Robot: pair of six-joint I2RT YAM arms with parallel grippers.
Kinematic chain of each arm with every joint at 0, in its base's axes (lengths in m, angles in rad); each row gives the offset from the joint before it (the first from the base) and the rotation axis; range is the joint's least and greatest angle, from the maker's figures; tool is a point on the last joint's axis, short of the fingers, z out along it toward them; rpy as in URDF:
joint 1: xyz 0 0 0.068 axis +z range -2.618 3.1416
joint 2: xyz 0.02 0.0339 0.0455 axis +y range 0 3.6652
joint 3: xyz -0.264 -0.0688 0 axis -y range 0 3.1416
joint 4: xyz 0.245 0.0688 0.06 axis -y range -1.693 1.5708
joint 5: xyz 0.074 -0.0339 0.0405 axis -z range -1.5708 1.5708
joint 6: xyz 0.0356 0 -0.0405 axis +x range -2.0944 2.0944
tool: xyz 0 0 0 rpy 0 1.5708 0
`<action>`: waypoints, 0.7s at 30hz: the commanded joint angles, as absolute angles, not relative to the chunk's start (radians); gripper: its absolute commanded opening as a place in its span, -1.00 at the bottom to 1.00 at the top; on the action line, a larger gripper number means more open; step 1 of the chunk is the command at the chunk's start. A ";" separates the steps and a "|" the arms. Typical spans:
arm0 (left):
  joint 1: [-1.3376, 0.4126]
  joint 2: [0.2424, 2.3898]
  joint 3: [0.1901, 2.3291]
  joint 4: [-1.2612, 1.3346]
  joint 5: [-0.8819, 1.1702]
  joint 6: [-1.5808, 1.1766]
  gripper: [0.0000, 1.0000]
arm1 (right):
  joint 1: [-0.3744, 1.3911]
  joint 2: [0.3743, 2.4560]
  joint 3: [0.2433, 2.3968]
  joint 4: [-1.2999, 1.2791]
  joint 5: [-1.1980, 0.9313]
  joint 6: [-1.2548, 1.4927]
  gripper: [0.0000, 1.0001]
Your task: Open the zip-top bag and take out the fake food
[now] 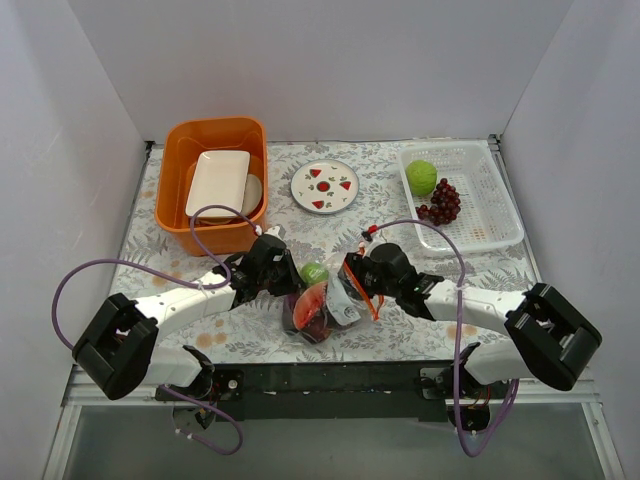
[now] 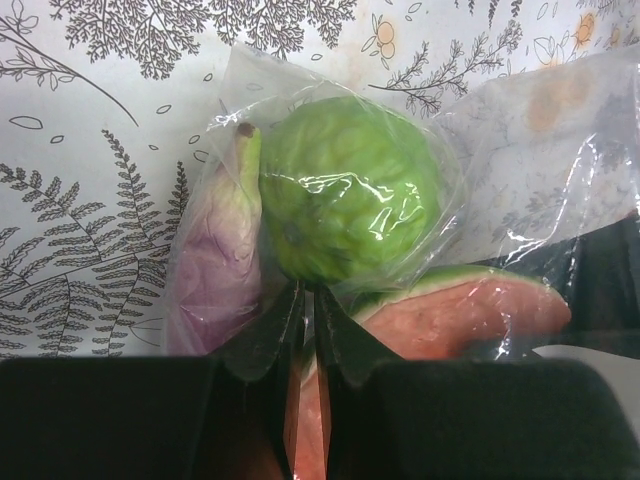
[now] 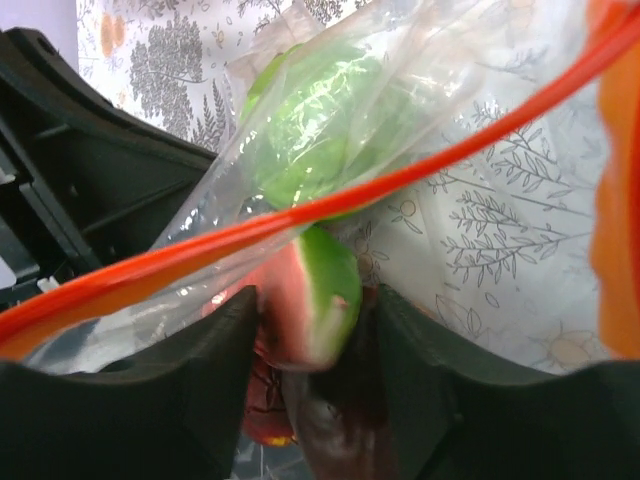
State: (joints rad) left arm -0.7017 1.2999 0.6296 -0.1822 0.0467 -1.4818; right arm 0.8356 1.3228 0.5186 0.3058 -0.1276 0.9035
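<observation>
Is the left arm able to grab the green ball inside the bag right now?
Probably not. The left gripper is shut on a fold of the zip-top bag, and clear plastic wraps the green ball just past its fingertips, so it would only squeeze plastic.

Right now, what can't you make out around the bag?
- Top view: tips of left claw and right claw, hidden under their own bodies.
- Top view: dark pieces low in the bag, too small to name.
- Right wrist: whether film lies between claw and red slice; close-up blur.
</observation>
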 commanded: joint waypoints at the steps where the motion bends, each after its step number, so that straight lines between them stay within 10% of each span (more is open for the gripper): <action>1: -0.703 1.307 0.627 -0.178 0.051 -1.480 -0.84 | 0.851 1.359 0.581 0.368 -0.071 0.904 0.06; 9: -0.703 1.318 0.632 -0.244 -0.057 -1.511 -0.87 | 0.856 1.326 0.591 0.334 -0.005 0.881 -0.80; 21: -0.701 1.359 0.629 -0.250 -0.109 -1.536 -0.88 | 0.856 1.114 0.552 0.210 0.101 0.858 -0.94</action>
